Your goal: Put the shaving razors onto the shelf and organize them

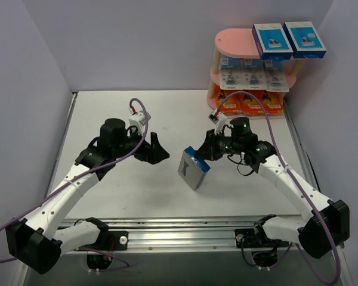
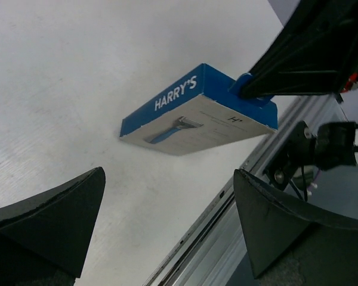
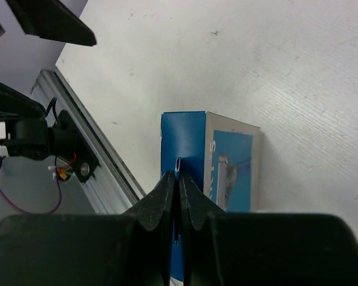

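Observation:
A blue-grey Harry's razor box (image 1: 194, 168) hangs tilted near the middle of the table, its lower edge well above the surface. My right gripper (image 1: 205, 156) is shut on the small blue hang tab at the box's top edge (image 3: 179, 162); in the right wrist view the right gripper (image 3: 179, 177) pinches that tab. My left gripper (image 1: 158, 149) hangs open just left of the box and holds nothing. In the left wrist view the box (image 2: 197, 113) lies beyond the left gripper (image 2: 169, 179). The pink shelf (image 1: 235, 40) stands at the back right.
Two blue-grey boxes (image 1: 287, 39) lie on the shelf's top board. White-blue blister cards (image 1: 253, 74) fill the middle tier and orange boxes (image 1: 250, 104) the bottom one. The metal rail (image 1: 185, 229) runs along the near table edge. White walls close in both sides.

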Robot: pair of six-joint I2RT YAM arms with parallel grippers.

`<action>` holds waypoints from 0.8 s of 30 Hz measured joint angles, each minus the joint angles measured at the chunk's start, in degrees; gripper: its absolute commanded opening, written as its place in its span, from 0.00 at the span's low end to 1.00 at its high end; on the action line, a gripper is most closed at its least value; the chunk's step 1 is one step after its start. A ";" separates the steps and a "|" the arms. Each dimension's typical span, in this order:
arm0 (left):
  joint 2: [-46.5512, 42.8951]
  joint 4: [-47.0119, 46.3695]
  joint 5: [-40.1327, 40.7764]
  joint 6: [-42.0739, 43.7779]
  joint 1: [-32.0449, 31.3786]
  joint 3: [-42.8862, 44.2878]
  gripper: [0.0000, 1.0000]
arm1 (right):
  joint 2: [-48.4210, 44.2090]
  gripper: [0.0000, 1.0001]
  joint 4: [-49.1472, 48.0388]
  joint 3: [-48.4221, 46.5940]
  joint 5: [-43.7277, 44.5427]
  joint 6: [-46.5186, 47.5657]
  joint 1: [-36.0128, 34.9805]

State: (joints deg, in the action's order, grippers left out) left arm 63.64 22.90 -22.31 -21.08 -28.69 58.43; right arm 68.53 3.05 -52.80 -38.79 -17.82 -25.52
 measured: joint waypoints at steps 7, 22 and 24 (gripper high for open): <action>0.55 -5.14 -17.33 6.56 -0.02 0.00 0.96 | 0.04 0.00 10.12 -10.03 -1.49 6.01 -3.48; -4.42 -22.36 -36.44 11.04 -0.04 -6.71 0.94 | 2.73 0.00 21.33 -26.49 -14.34 10.91 -6.49; -4.44 -24.68 -37.18 10.97 -0.04 -6.97 0.94 | 2.73 0.00 21.24 -26.93 -16.06 10.78 -6.64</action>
State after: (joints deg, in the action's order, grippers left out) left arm 59.20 -1.78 -59.48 -10.11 -28.73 51.46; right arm 71.26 24.29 -79.72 -54.85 -7.05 -32.16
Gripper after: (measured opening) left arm 0.943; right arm 0.009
